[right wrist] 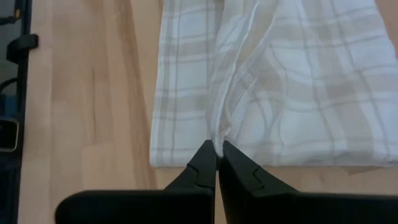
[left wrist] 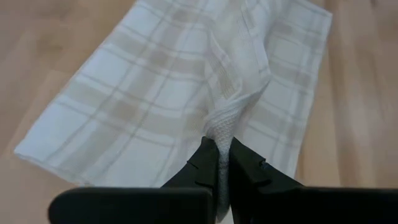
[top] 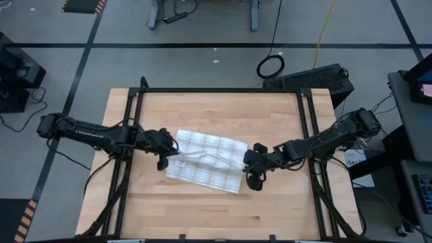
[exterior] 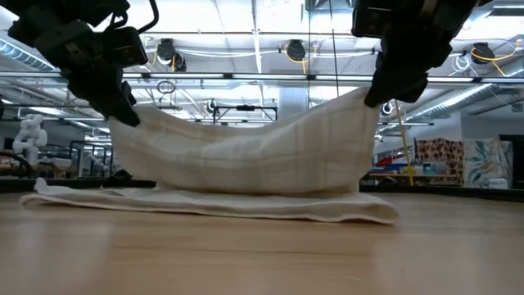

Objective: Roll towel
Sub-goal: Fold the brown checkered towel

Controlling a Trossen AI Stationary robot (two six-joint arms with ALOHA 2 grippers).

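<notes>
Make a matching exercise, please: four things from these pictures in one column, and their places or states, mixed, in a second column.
Things:
1. towel
2. left gripper
3. right gripper
4. table

Places or states:
A. bare light wood under everything
B. shut on the towel's edge, on the high view's right
C. partly lifted, sagging between two grips
D. shut on the towel's edge, on the high view's left

Pairs: 1-C, 2-D, 3-B, 4-A

two dark jointed arms, black cables trailing alongside.
</notes>
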